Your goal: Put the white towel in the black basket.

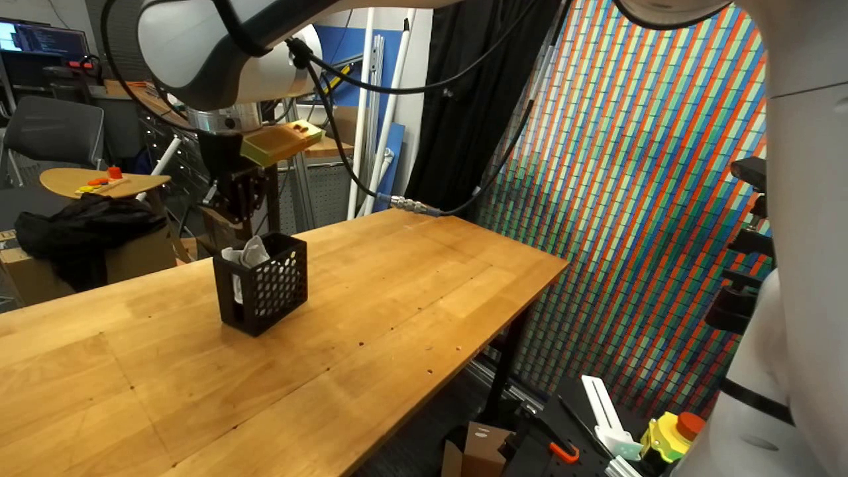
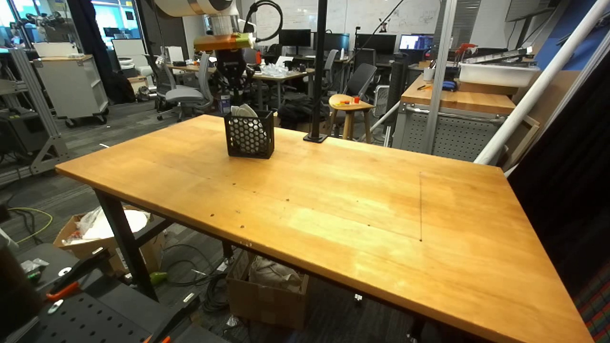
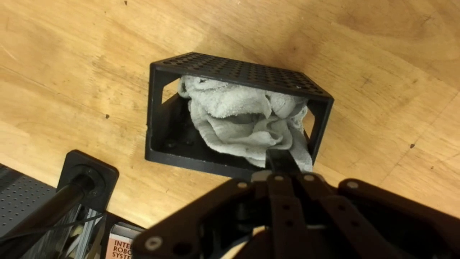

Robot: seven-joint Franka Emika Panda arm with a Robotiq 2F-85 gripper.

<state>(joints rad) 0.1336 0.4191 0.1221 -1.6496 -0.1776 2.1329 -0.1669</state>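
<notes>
Closest in, in an exterior view, a black perforated panel (image 2: 102, 317) sits low in the corner, and beyond it spreads the honey-coloured wooden table (image 2: 362, 190), seamed and dotted with dark little holes. Towards its far side stands the box-shaped black basket (image 3: 244, 72), open-topped, one wall pierced in honeycomb. And here's the black two-fingered gripper (image 3: 283, 161) hanging just above it, jaws brought together, gripping nothing that shows. Below them, down inside the basket: the crumpled white cloth towel (image 3: 237, 104)! It's bunched against the honeycomb wall; in the wrist view the gripper overlaps its lower part, but touch or gap, I can't call it. Its long axis (rumpled all over, so take that loosely) runs along the basket's longer side, slanting upper left to lower right there; one tail points lower right, and in both exterior views a fold sticks up at the rim.

Near the basket, at the table's edge, rises a slim black post (image 2: 318, 71). Farther back, a small wooden stool (image 2: 364, 105) with bright pieces (image 2: 356, 100) on top, a grey swivel chair (image 2: 183, 93), dark monitors (image 2: 295, 38) and, right at the back, a long whiteboard (image 2: 298, 14). Past the table in an exterior view, a tall striped screen (image 1: 616, 218), red, green, blue and white.
</notes>
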